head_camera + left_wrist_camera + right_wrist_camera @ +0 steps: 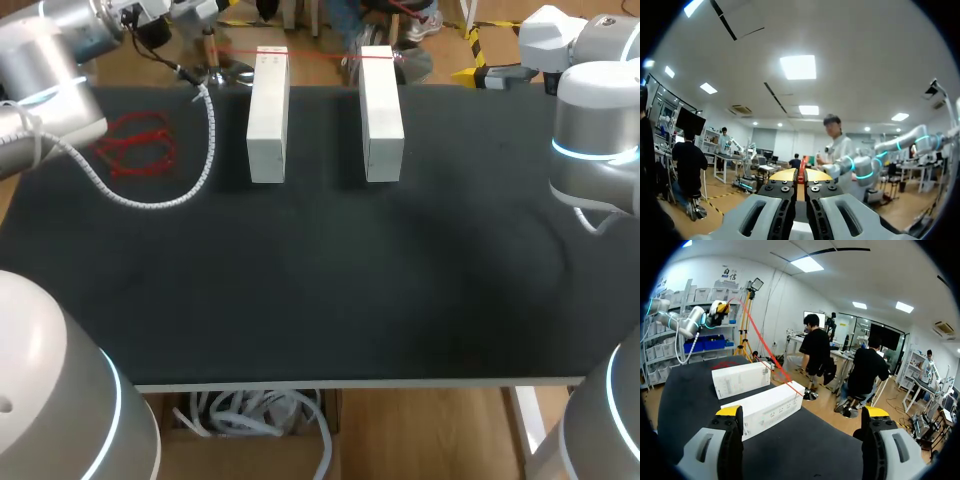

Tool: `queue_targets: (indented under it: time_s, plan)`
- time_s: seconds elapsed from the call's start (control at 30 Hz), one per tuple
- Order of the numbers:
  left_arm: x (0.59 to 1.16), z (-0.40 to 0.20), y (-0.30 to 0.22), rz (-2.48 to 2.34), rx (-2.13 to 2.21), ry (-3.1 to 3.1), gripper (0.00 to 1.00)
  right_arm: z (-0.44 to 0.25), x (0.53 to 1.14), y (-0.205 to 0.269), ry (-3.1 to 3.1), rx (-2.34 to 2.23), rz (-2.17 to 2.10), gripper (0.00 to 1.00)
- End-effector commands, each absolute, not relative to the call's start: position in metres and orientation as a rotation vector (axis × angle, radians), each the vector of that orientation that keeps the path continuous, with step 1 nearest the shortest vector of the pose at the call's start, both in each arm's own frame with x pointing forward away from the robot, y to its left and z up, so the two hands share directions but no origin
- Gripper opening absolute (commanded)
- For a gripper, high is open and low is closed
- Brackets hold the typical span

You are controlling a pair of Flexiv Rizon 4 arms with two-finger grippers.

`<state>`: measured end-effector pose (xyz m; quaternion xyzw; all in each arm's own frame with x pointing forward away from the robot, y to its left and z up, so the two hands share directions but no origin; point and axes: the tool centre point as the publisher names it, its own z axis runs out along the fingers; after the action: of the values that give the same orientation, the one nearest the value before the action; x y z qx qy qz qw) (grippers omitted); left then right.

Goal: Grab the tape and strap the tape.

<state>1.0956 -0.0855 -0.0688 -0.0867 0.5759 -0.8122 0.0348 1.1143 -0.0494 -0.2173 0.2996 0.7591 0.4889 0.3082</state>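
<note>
Two long white boxes stand side by side on the black table, the left box [268, 115] [740, 379] and the right box [381, 110] [765, 409]. A thin red tape [320, 53] [771, 360] runs taut over their far ends. It leads up to my left gripper [800, 175] [720, 307], which is raised beyond the table's far left corner and shut on the red strip between its yellow tips. My right gripper [802, 412] stands wide open near the table's far right edge, facing the boxes, with nothing between its fingers.
A loose heap of red tape [135, 150] [725, 364] lies on the table's left part. A white coiled cable [195, 170] from my left arm [60, 45] curves across the mat beside it. My right arm [592, 130] stands at the right edge.
</note>
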Motion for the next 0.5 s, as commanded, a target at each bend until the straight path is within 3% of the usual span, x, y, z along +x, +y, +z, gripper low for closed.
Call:
queue_targets:
  time_s: [0.03, 0.5]
  plan:
    - [1.094, -0.063, -0.088, -2.516, -0.273, 1.767, 0.00, -0.217, 1.114, -0.049, 2.010, 0.793, 1.291, 1.00]
    - [1.101, -0.049, -0.094, -2.605, -0.294, 1.748, 0.00, -0.217, 1.114, -0.049, 2.010, 0.793, 1.291, 1.00]
